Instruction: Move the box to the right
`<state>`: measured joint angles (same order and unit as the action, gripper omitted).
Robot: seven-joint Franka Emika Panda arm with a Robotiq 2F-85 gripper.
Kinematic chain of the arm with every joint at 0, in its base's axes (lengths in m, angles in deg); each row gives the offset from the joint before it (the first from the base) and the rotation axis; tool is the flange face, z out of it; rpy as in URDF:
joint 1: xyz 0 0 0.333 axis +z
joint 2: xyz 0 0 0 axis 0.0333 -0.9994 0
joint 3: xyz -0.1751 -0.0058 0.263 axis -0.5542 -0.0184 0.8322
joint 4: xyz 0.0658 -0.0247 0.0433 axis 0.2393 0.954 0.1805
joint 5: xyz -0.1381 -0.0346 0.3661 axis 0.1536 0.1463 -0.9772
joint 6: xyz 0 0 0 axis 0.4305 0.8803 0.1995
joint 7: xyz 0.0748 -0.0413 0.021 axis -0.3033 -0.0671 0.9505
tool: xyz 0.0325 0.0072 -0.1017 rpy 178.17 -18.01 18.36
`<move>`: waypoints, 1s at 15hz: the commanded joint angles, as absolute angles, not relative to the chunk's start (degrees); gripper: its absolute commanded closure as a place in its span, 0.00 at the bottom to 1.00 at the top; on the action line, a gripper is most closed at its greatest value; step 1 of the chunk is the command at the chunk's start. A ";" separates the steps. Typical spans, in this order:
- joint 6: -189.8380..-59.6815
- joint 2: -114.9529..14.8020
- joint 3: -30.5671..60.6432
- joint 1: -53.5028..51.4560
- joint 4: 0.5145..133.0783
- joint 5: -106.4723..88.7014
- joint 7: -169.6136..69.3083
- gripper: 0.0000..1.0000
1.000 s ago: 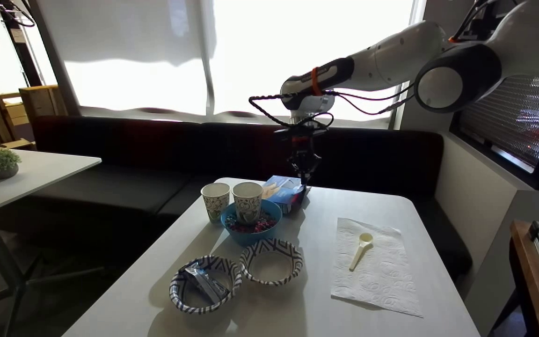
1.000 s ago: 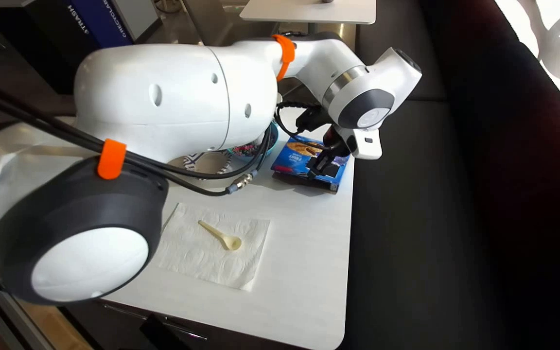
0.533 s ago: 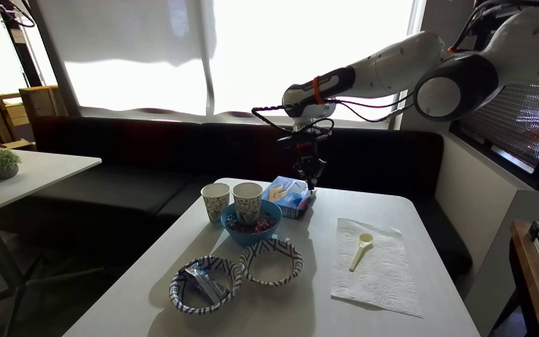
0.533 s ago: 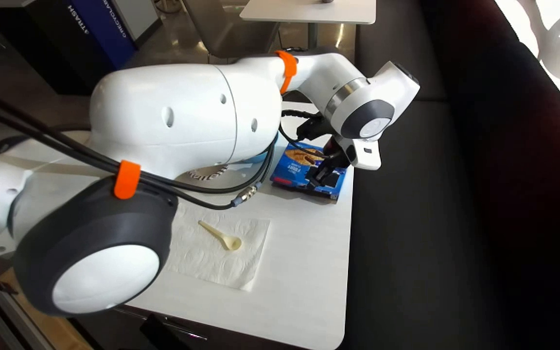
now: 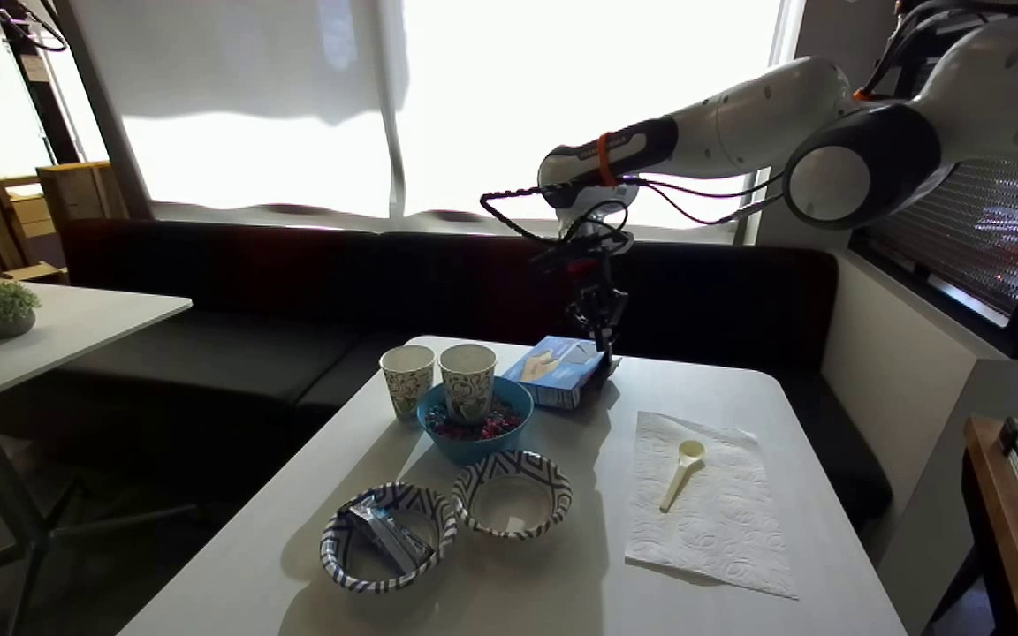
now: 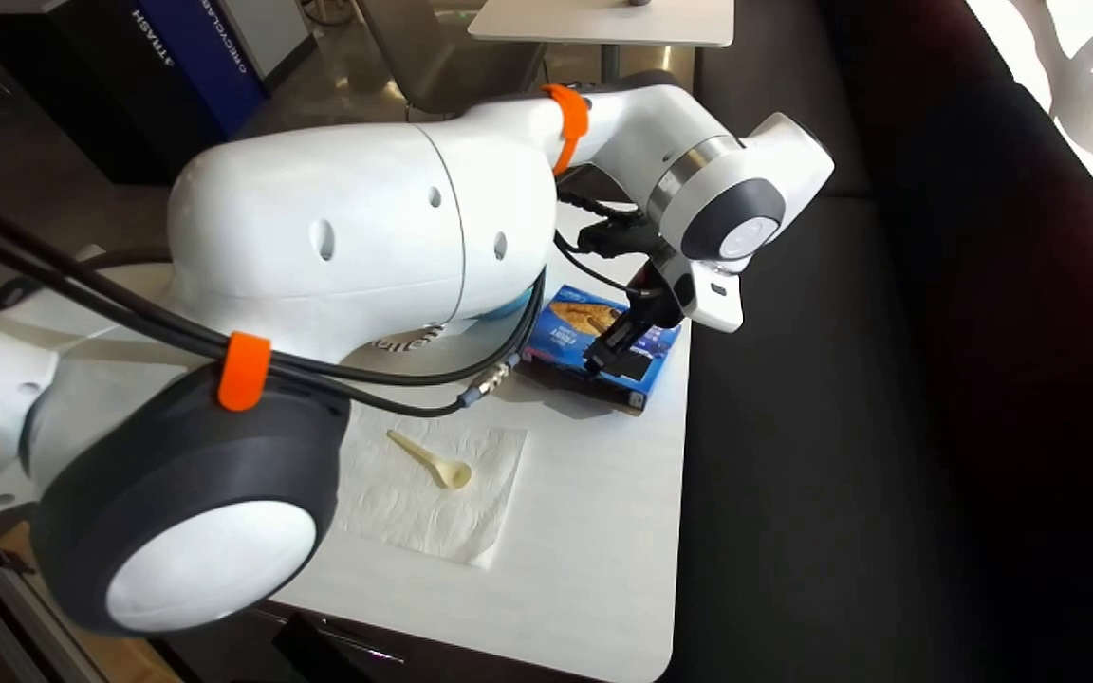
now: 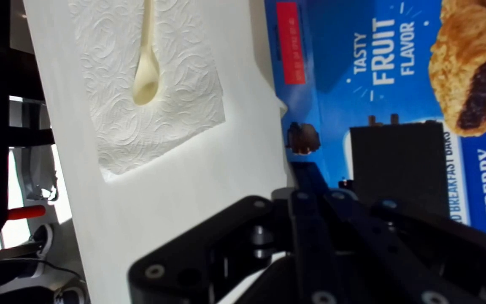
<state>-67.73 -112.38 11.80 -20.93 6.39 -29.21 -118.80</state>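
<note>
The blue box (image 5: 551, 364) lies flat near the table's far edge, beside the blue bowl, in an exterior view. Printed text and a picture of filled bars cover its upper face in the wrist view, where the box (image 7: 344, 97) fills the right side. My gripper (image 5: 604, 353) points down at the box's right-hand end, its tips against or just inside that end; which of the two cannot be told. From above, the gripper (image 6: 594, 362) overlaps the box (image 6: 561, 341). In the wrist view the gripper (image 7: 308, 173) has its fingers together, with nothing visible gripped between them.
A paper cup (image 5: 468, 384) stands in the blue bowl (image 5: 518, 433), with another cup (image 5: 403, 380) beside it. Two patterned bowls (image 5: 553, 499) sit nearer. A white napkin (image 5: 725, 530) with a pale spoon (image 5: 679, 481) lies on the right. A dark bench (image 6: 793, 427) borders the table.
The box and my shut gripper have shifted together, rightward in an exterior view and toward the napkin's side in the view from above. The gripper now leans more. Bowls, cups and napkin stay put.
</note>
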 commanded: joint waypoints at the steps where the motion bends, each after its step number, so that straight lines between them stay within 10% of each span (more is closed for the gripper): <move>1: -63.32 -115.86 13.54 -22.57 1.86 -28.32 -123.33 1.00; 15: -74.30 -120.28 18.56 -25.87 -2.48 -30.27 -137.31 1.00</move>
